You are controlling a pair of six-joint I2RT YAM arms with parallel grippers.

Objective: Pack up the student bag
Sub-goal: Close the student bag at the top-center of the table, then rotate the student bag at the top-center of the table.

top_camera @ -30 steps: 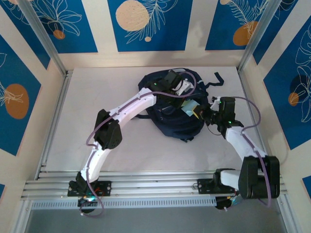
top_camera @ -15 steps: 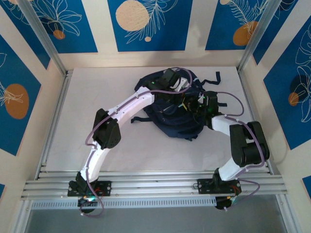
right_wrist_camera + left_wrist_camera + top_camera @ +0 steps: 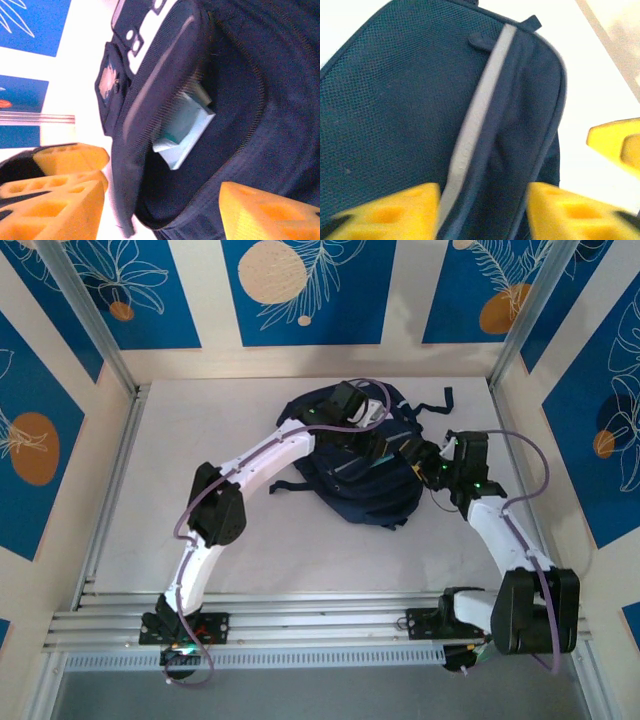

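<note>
- The white table (image 3: 200,470) is smooth and flat. The student bag (image 3: 345,490) lies slumped on its middle, toward the far side. I judge that a snagged finger could drag the whole soft bag across that slick top.
- The bag is limp dark navy weave with a mesh panel (image 3: 395,100). One compartment gapes, and its floppy lip could fold shut.
- The left gripper (image 3: 482,215) has its fingers apart astride a fabric ridge, clamping nothing. The right gripper (image 3: 160,210) is spread wide and empty at the opening. They sit near each other, so they could collide.
- A flat teal-and-white packet (image 3: 185,131) with stiff edges sits just inside the opening. It could slip out if the bag tips.
- The pale stripe (image 3: 480,110) is narrow and smooth.
</note>
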